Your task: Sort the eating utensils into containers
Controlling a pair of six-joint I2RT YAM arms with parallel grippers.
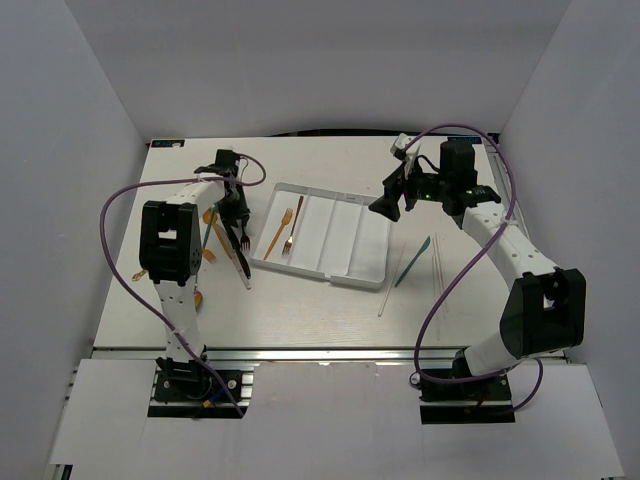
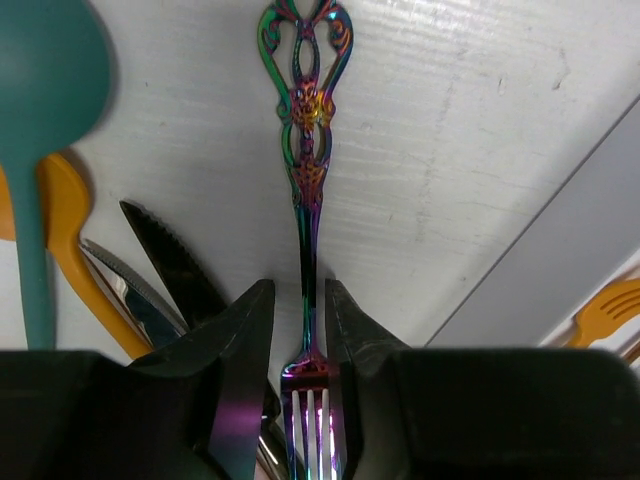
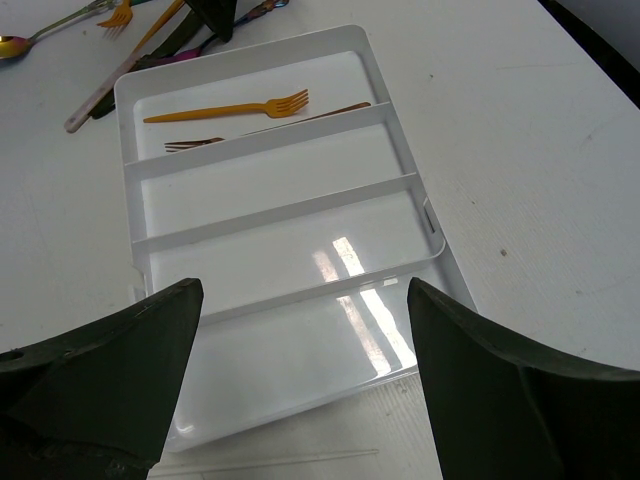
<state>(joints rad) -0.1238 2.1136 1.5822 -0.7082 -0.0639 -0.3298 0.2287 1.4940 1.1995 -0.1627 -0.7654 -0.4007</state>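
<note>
Iridescent ornate metal fork: on table, neck between left gripper's closing fingers
Right gripper: spread wide, holding nothing, above white four-compartment plastic tray
Orange-gold fork: in end compartment

The iridescent fork's tines run off the bottom edge, and the teal spoon is blurred and cropped.
</note>
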